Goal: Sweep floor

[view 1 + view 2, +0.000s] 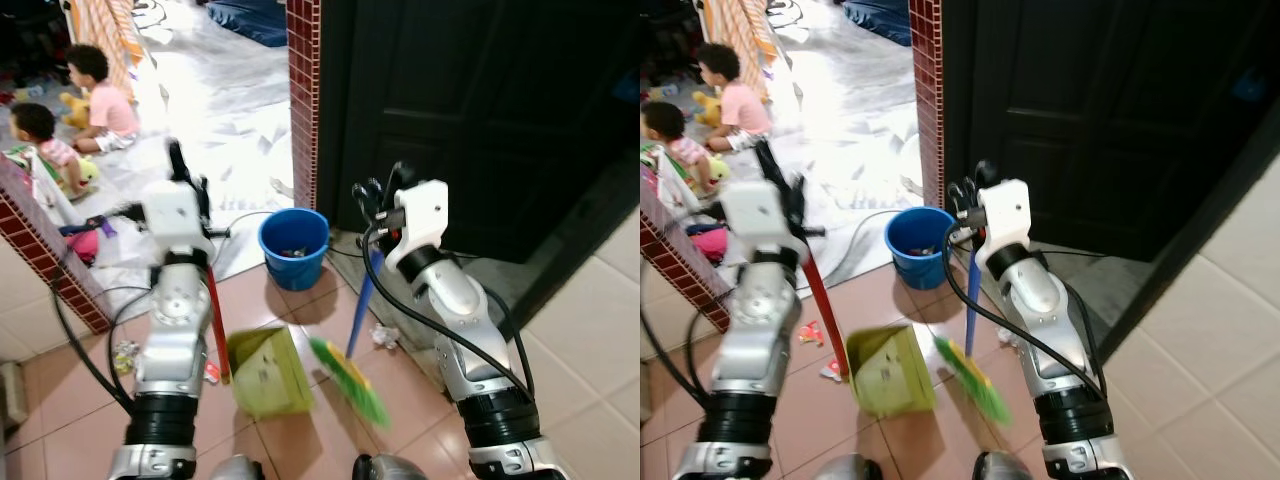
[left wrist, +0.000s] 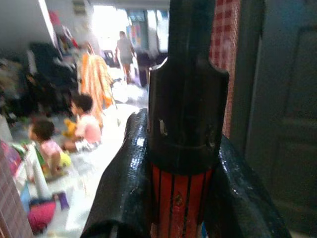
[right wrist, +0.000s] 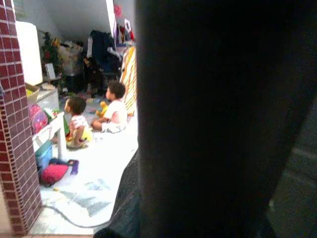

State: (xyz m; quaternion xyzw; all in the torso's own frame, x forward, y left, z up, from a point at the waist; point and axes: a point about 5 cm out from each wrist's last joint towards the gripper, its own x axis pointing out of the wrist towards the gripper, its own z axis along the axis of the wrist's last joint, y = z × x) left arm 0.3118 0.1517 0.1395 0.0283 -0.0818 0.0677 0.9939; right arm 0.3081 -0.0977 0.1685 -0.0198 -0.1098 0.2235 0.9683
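My left gripper (image 1: 185, 180) is shut on the red handle (image 1: 217, 320) of a green dustpan (image 1: 268, 372), which is tilted over the pink floor tiles. In the left wrist view the red handle and its black cap (image 2: 185, 148) sit between the fingers (image 2: 124, 178). My right gripper (image 1: 380, 200) is shut on the blue stick (image 1: 362, 305) of a broom whose green bristles (image 1: 350, 380) are blurred beside the dustpan. A crumpled scrap of paper (image 1: 385, 335) lies by the stick. A wrapper (image 1: 125, 352) and red bits (image 1: 210, 372) lie left of the dustpan.
A blue bucket (image 1: 293, 245) stands by a red tiled pillar (image 1: 303, 90), with a dark door (image 1: 480, 110) to its right. Two children (image 1: 95, 95) sit on a white floor at the far left, behind a tall tiled pillar (image 1: 40, 250). A cable (image 1: 235, 225) runs across the floor.
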